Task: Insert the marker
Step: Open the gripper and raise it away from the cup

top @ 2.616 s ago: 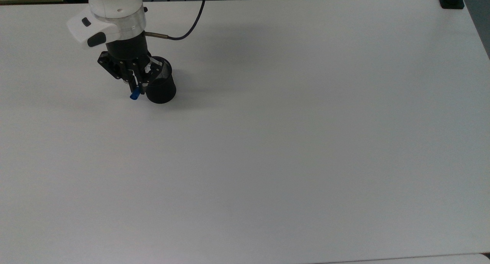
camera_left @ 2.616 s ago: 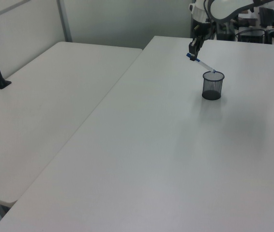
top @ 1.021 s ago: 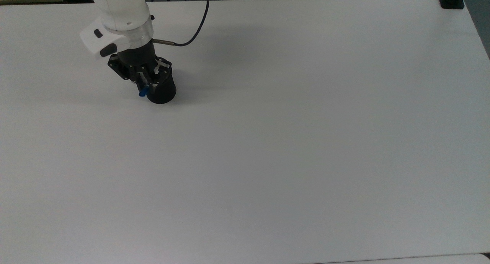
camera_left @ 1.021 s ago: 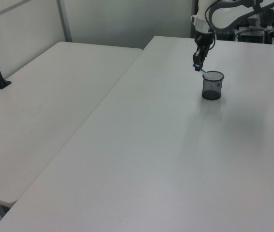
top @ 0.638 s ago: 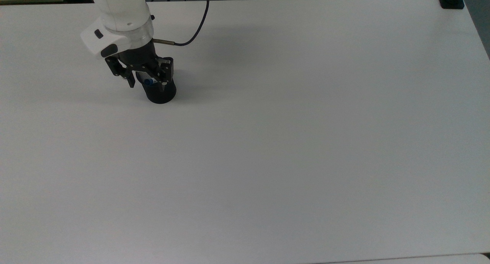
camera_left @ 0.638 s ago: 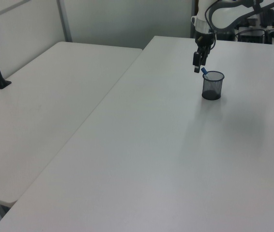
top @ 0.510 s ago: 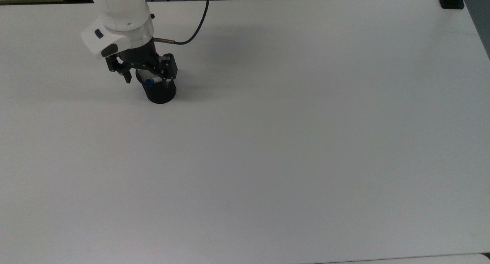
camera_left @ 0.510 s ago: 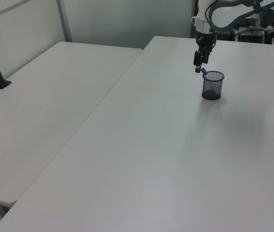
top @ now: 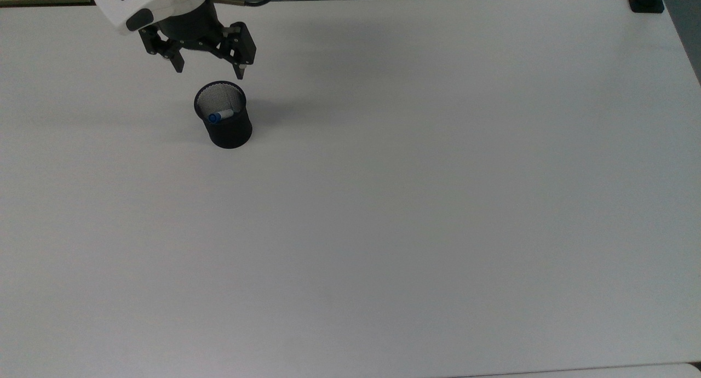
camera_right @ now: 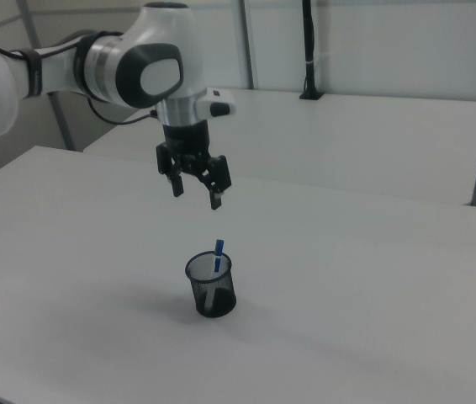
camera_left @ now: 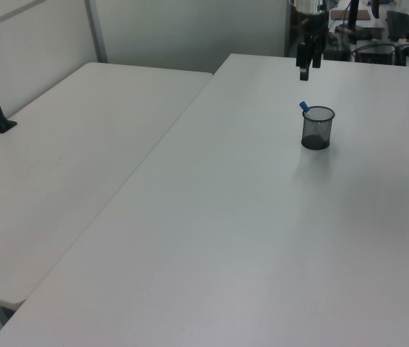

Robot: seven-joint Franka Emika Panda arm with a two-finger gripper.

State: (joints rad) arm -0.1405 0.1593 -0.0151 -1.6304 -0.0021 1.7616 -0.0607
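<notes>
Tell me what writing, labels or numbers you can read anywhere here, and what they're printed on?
None can be read.
The marker, standing in the black mesh cup: any print on its barrel is too small to make out.
The robot arm and its open gripper: no readable label or number.
The white table: no writing or signs on it.

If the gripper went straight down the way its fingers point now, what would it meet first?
Probably the blue-capped marker standing in the black mesh cup, or the cup's rim; the open gripper hangs above them, though depth is uncertain.
</notes>
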